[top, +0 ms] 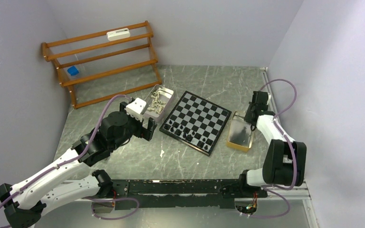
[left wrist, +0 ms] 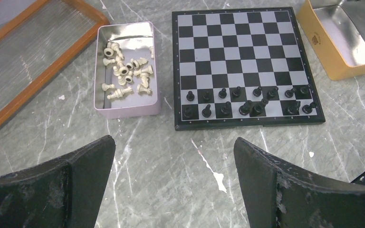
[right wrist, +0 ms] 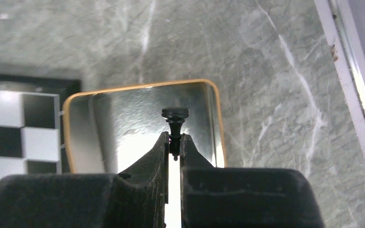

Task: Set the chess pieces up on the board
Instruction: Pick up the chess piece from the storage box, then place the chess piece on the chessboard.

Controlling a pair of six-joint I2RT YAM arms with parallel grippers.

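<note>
**Item: right arm, carrying a piece to the board.**

- Right gripper (right wrist: 174, 140): jaws nearly closed, pinching the stem of one small black chess piece (right wrist: 175, 113). It hangs over the shiny gold-sided metal tin (right wrist: 138, 86), near the right edge of the tabletop. No other piece shows in that tin.
- Flat black-and-white checked chessboard (left wrist: 247, 47): mid-table, set at a slant, just beside the gold tin.
- Black chess pieces on the board (left wrist: 224, 109): two rows along the side facing the near edge. The outer row seems to have one gap towards its right end.
- Left gripper (left wrist: 173, 156): jaws spread wide, holding nothing, above bare tabletop near the board's left corner.
- Pale lilac metal tin (left wrist: 152, 110): left of the board, holding the cream-white chess pieces (left wrist: 126, 76) in a heap.
- Wooden slatted rack (top: 100, 61): far left corner, its right end close beside the lilac tin.

**Handling, as judged:**

- Lift clear of the tin's rim, then carry the piece over to the open square.
- Come down from straight above, because the neighbouring pieces stand close and a sideways approach could topple them.
- Let go only when the base sits flat.
- The left arm is near the board's left corner, so keep the two arms apart.
</note>
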